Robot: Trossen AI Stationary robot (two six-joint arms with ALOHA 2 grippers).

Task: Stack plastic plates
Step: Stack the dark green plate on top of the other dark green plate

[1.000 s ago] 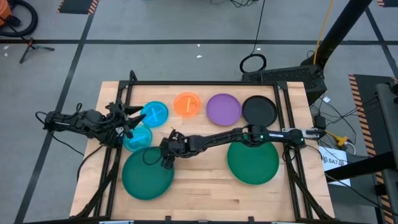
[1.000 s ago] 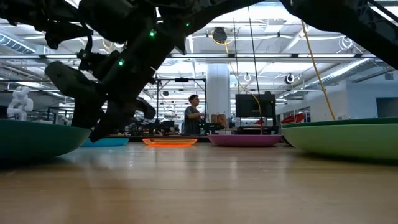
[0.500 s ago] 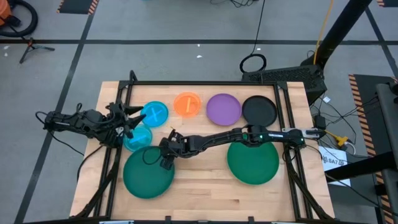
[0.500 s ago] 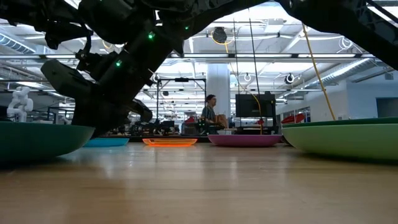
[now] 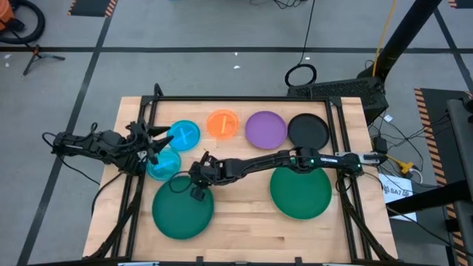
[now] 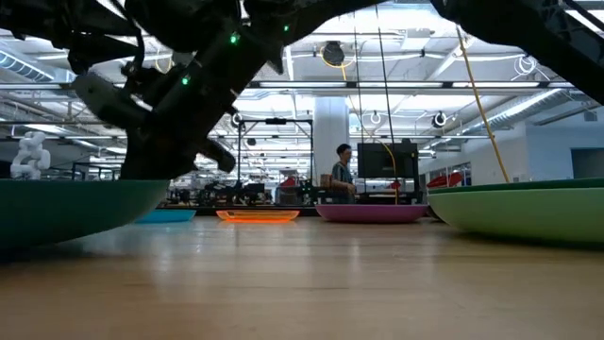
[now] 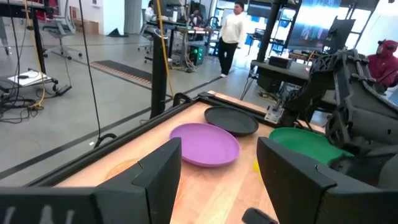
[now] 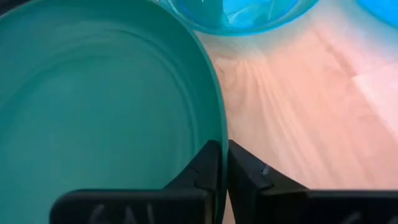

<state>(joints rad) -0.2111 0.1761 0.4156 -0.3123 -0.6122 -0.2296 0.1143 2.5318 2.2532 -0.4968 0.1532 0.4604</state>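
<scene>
A large dark green plate [image 5: 182, 210] lies at the near left of the table, with my right gripper [image 5: 197, 191] shut on its rim. Two small cyan plates [image 5: 183, 134] [image 5: 163, 164] lie at the far left, and my left gripper [image 5: 153, 150] stands open beside them, touching nothing. An orange plate [image 5: 222, 124], a purple plate [image 5: 265, 128] and a black plate [image 5: 307, 131] rest in a row along the far side. A large green plate [image 5: 300, 193] lies at the near right under my right arm. My right gripper pinches the dark green plate's rim [image 8: 219, 144] on its far right side, one finger inside the plate and one outside. The fingers come slanting down from the table's far right. Whether the plate is lifted off the table I cannot tell.
A black frame [image 5: 244, 99] runs round the far and side edges of the table. Bare wood [image 5: 244, 229] lies between the two large plates. My right arm [image 5: 266, 162] stretches across the middle. A person [image 6: 342, 175] stands in the room beyond the table.
My right gripper has shut on the dark green plate's rim and taken hold. The plate has then shifted a little toward the table's right edge.
</scene>
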